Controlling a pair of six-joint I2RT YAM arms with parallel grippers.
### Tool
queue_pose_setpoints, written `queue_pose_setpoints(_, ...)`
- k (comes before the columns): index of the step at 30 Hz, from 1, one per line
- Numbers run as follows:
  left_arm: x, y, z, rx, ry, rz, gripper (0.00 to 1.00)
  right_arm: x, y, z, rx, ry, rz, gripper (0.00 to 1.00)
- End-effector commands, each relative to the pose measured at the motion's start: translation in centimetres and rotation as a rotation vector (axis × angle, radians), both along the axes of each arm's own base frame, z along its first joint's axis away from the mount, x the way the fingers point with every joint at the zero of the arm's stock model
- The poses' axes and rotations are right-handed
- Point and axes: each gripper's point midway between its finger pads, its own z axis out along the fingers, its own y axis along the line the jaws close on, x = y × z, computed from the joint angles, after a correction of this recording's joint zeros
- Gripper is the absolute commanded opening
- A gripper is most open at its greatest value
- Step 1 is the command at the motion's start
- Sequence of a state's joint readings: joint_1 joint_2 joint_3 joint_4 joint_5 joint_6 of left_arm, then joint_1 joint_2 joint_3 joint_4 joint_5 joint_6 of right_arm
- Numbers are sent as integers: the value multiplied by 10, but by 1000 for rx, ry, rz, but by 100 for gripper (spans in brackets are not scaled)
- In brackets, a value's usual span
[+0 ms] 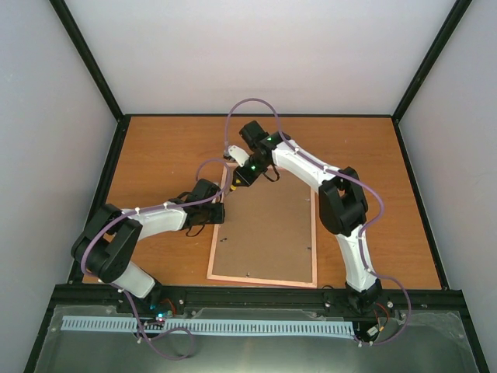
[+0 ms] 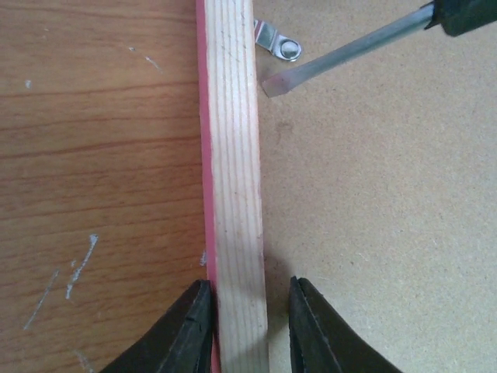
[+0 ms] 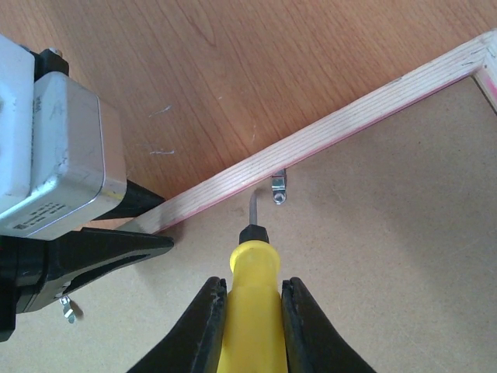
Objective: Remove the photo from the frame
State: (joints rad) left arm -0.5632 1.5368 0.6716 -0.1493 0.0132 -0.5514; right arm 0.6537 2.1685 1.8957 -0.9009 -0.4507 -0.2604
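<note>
On the table [image 1: 155, 155], mid-workspace, the frame [image 1: 261, 280] lies face down with its brown backing board [image 1: 268, 233] up. Photo not visible, presumably under that board. Left gripper [image 2: 250, 307] straddles the frame's left rail with 2 jaws, the outer one against the pink edge and a sliver of gap on the board side, so it looks not clamped. Right gripper [image 3: 254, 305] is clenched on the yellow handle of a screwdriver [image 3: 252, 268], its blade tip just beside 1 small metal tab [image 3: 278, 189] at the rail's inner edge; contact can't be told. Step in hand: freeing the backing tabs. Next move likely calls for pressing the tip onto that tab and turning or bending it off the board while the left arm steadies the rail.
</note>
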Motion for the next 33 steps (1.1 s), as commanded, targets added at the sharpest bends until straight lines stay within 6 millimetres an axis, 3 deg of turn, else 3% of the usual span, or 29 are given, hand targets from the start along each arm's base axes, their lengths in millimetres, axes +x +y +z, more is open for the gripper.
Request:
queue_pose_setpoints(1,-26,15,-32,74,116,-5,25,3,7,-2,-9,-6,-6,3)
queue_pose_setpoints(17,-30,16,-39,76,137,2,3,14,-2,-16,-85,-32,-49,3)
queue_pose_setpoints(33,-33,17,-41,73,144,8,1,29,-14,-14,-152,-103,-118,3)
